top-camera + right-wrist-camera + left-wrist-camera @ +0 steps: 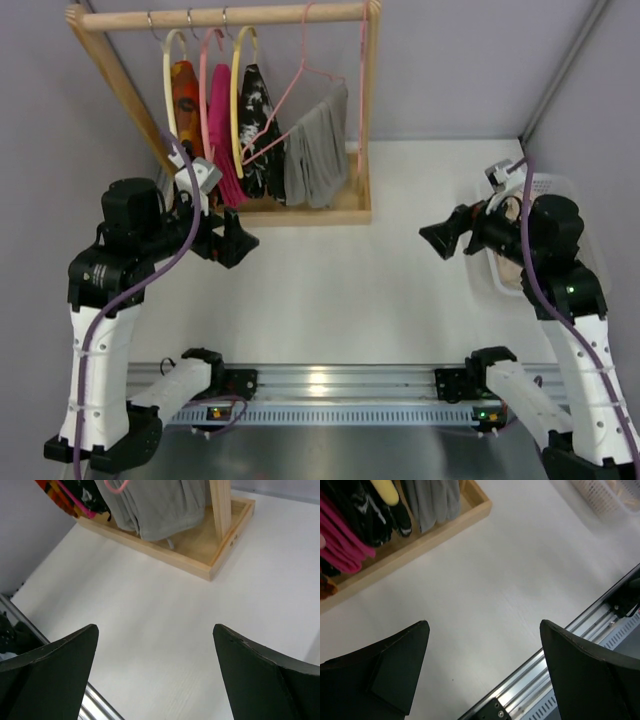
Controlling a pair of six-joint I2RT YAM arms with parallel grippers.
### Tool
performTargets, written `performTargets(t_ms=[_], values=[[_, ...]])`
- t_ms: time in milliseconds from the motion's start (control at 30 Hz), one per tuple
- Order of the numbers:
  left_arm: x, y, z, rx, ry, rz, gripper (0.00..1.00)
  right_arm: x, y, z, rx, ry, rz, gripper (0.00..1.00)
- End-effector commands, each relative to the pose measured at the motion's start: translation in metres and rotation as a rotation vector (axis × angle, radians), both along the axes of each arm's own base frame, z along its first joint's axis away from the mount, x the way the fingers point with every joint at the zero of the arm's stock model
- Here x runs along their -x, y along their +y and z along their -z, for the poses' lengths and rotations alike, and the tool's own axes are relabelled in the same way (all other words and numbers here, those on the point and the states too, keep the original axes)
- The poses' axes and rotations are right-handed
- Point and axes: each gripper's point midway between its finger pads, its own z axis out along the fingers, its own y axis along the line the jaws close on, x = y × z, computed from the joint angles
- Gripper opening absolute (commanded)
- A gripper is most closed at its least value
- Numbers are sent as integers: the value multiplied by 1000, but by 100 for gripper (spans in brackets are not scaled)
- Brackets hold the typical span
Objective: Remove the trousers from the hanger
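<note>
Closest to us, along the bottom of the overhead view, runs the metal rail [330,385] that carries both arm bases. Just above it the left gripper [245,243] and the right gripper [432,240] hover over the bare white table [330,290], facing each other. Each has its jaws spread wide and nothing between them, as both wrist views confirm. At the right edge of the frame, partly hidden by the right arm, sits a white basket [575,190]. Beige cloth shows inside it, and we take this for the trousers [510,272], though we cannot make out how they lie. In the upper left stands the wooden rack [330,213], with garment hems hanging just above its shallow tray base. It holds three hoop hangers [240,70] with bright clothes and a pink wire hanger bearing the grey trousers [318,150]. A thin pink wire against the right post looks to us like the hanger [361,90], bare and seen edge-on. We judge the removal done, so the next move calls only for keeping both arms parked clear.
</note>
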Motion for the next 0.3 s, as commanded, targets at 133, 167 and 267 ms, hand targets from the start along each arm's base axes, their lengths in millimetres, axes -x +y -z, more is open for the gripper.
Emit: performTargets(t_ms=[133,167,267], values=[[5,28,50,-157,76,-85,99,40,-22,39,204,-78,-24,99],[2,30,52,-163,88,-96,99,44,-23,39,207,-87,-25,99],[-3,33,54,-162,111,-134,99,46,-26,38,212,-95,-15,100]])
